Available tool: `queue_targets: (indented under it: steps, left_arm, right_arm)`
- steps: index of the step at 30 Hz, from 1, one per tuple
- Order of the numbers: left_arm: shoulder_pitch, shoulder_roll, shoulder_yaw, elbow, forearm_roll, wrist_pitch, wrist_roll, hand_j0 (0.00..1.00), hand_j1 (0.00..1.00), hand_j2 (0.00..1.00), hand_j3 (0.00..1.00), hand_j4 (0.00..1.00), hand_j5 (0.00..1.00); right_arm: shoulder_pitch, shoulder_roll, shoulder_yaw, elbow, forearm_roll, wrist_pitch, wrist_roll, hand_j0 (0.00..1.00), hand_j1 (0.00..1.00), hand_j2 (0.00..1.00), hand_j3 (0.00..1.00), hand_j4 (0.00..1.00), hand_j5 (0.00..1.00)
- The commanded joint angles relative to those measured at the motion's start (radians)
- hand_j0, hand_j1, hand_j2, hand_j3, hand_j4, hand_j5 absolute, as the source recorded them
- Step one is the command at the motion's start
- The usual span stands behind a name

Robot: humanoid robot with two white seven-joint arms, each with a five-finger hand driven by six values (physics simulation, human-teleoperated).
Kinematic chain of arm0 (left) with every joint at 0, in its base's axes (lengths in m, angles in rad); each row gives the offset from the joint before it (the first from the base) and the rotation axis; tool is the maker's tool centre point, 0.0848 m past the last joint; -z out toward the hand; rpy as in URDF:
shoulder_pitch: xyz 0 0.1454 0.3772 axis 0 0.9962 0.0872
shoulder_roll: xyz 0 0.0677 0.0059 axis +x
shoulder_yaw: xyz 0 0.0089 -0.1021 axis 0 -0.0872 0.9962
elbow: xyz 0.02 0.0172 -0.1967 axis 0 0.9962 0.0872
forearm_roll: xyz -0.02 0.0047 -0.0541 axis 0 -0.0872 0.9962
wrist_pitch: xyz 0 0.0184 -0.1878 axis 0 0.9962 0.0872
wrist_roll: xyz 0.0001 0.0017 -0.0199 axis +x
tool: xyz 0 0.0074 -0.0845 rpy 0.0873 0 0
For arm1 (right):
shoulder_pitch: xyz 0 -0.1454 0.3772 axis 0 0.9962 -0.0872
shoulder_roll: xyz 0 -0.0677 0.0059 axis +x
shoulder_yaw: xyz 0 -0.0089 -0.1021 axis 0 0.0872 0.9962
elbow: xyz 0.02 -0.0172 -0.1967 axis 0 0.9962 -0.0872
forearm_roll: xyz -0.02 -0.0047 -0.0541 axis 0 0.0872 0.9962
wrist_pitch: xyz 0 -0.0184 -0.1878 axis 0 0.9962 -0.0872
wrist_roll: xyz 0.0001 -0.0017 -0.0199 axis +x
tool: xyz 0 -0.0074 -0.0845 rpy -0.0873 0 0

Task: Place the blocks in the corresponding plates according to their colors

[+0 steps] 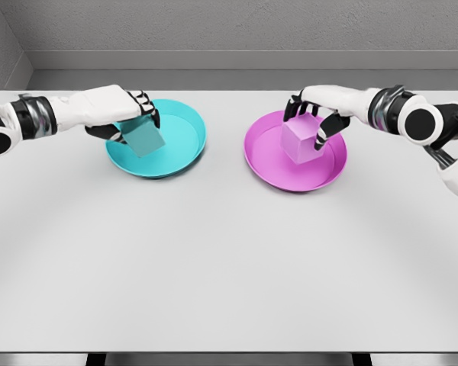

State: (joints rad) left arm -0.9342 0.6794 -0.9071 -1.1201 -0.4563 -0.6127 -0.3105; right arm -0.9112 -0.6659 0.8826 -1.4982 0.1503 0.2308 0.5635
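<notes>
A cyan block (143, 137) hangs tilted over the cyan plate (185, 143) at the table's back left, with my left hand (127, 114) shut on its upper edge. A pink block (300, 140) is over the magenta plate (269, 158) at the back right; I cannot tell whether it touches the plate. My right hand (314, 116) is curled around its top and right side, fingers (326, 131) pressing on it.
Both plates sit on a white table (214, 259) whose far edge stands a little short of a grey wall. The two plates lie side by side with a gap between them.
</notes>
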Motion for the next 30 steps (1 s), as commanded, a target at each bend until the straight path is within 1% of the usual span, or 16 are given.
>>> queue_targets:
  steps: [1, 6, 8, 9, 10, 12, 13, 14, 16, 19, 21, 24, 26, 27, 29, 30]
  left_arm:
    - [-0.002, -0.038, -0.001, 0.032, -0.025, 0.002, 0.001, 0.42, 0.42, 0.42, 0.42, 0.42, 0.42]
    - [-0.023, -0.089, -0.015, 0.095, -0.073, 0.002, 0.001, 0.44, 0.44, 0.44, 0.44, 0.44, 0.44]
    - [-0.025, -0.090, -0.015, 0.098, -0.077, 0.002, -0.001, 0.45, 0.45, 0.45, 0.45, 0.45, 0.45]
    - [-0.025, -0.090, -0.015, 0.098, -0.079, 0.002, -0.001, 0.51, 0.51, 0.51, 0.51, 0.51, 0.51]
    - [-0.025, -0.090, -0.016, 0.100, -0.079, 0.002, -0.001, 0.61, 0.61, 0.61, 0.61, 0.61, 0.61]
    - [-0.026, -0.090, -0.015, 0.105, -0.085, 0.002, -0.001, 0.75, 0.75, 0.75, 0.75, 0.75, 0.75]
    - [-0.034, -0.093, -0.016, 0.118, -0.085, 0.002, -0.001, 0.91, 0.91, 0.91, 0.91, 0.91, 0.91]
    - [-0.034, -0.100, -0.016, 0.126, -0.085, 0.002, -0.001, 0.97, 0.97, 0.97, 0.97, 0.97, 0.97]
    - [-0.035, -0.100, -0.018, 0.126, -0.085, 0.002, 0.001, 1.00, 1.00, 1.00, 1.00, 1.00, 1.00]
    - [-0.035, -0.100, -0.018, 0.126, -0.085, 0.002, 0.001, 1.00, 1.00, 1.00, 1.00, 1.00, 1.00]
    - [-0.037, -0.097, -0.016, 0.126, -0.082, 0.002, 0.001, 1.00, 1.00, 1.00, 1.00, 1.00, 1.00]
    - [-0.037, -0.087, -0.012, 0.120, -0.071, 0.002, 0.002, 1.00, 1.00, 1.00, 1.00, 1.00, 1.00]
    - [-0.037, -0.060, -0.006, 0.114, -0.068, 0.002, 0.004, 1.00, 1.00, 1.00, 1.00, 1.00, 1.00]
    - [-0.041, -0.051, -0.003, 0.111, -0.064, 0.002, 0.005, 1.00, 1.00, 1.00, 1.00, 1.00, 1.00]
    - [-0.043, -0.020, -0.004, 0.086, -0.048, 0.002, 0.005, 1.00, 1.00, 1.00, 1.00, 1.00, 1.00]
    - [-0.040, 0.002, -0.004, 0.066, -0.024, 0.002, 0.005, 1.00, 1.00, 1.00, 1.00, 1.00, 1.00]
  right_arm:
    - [-0.006, 0.014, 0.003, 0.030, 0.000, 0.002, -0.001, 0.55, 0.55, 0.55, 0.55, 0.55, 0.55]
    - [-0.009, 0.025, 0.006, 0.056, 0.000, 0.013, -0.001, 0.55, 0.55, 0.55, 0.55, 0.55, 0.55]
    - [-0.009, 0.029, 0.007, 0.058, 0.014, 0.027, -0.001, 0.58, 0.58, 0.58, 0.58, 0.58, 0.58]
    - [-0.009, 0.029, 0.006, 0.058, 0.014, 0.027, -0.002, 0.65, 0.65, 0.65, 0.65, 0.65, 0.65]
    - [-0.009, 0.029, 0.006, 0.058, 0.014, 0.028, -0.005, 1.00, 1.00, 1.00, 1.00, 1.00, 1.00]
    - [-0.009, 0.029, 0.006, 0.055, 0.014, 0.027, -0.005, 1.00, 1.00, 1.00, 1.00, 1.00, 1.00]
    - [-0.011, 0.029, 0.006, 0.053, 0.014, 0.027, -0.005, 1.00, 1.00, 1.00, 1.00, 1.00, 1.00]
    - [-0.009, 0.029, 0.006, 0.052, 0.014, 0.027, -0.005, 1.00, 1.00, 1.00, 1.00, 1.00, 1.00]
    - [-0.011, 0.029, 0.006, 0.049, 0.014, 0.025, -0.005, 1.00, 1.00, 1.00, 1.00, 1.00, 1.00]
    - [-0.014, 0.025, 0.004, 0.039, 0.015, 0.012, -0.001, 1.00, 1.00, 1.00, 1.00, 1.00, 1.00]
    - [-0.021, 0.003, -0.004, -0.016, 0.015, -0.010, -0.001, 1.00, 1.00, 1.00, 1.00, 1.00, 1.00]
    - [-0.023, -0.075, -0.013, -0.137, 0.015, -0.091, 0.001, 1.00, 1.00, 1.00, 1.00, 1.00, 1.00]
    - [-0.006, -0.150, -0.069, -0.191, 0.014, -0.169, 0.001, 1.00, 1.00, 1.00, 1.00, 1.00, 1.00]
    - [0.020, -0.184, -0.096, -0.192, 0.015, -0.218, 0.001, 1.00, 1.00, 1.00, 1.00, 1.00, 1.00]
    - [0.143, -0.242, -0.226, -0.192, 0.012, -0.366, 0.001, 1.00, 1.00, 1.00, 1.00, 1.00, 1.00]
    - [0.186, -0.274, -0.269, -0.192, 0.011, -0.424, 0.001, 1.00, 1.00, 1.00, 1.00, 1.00, 1.00]
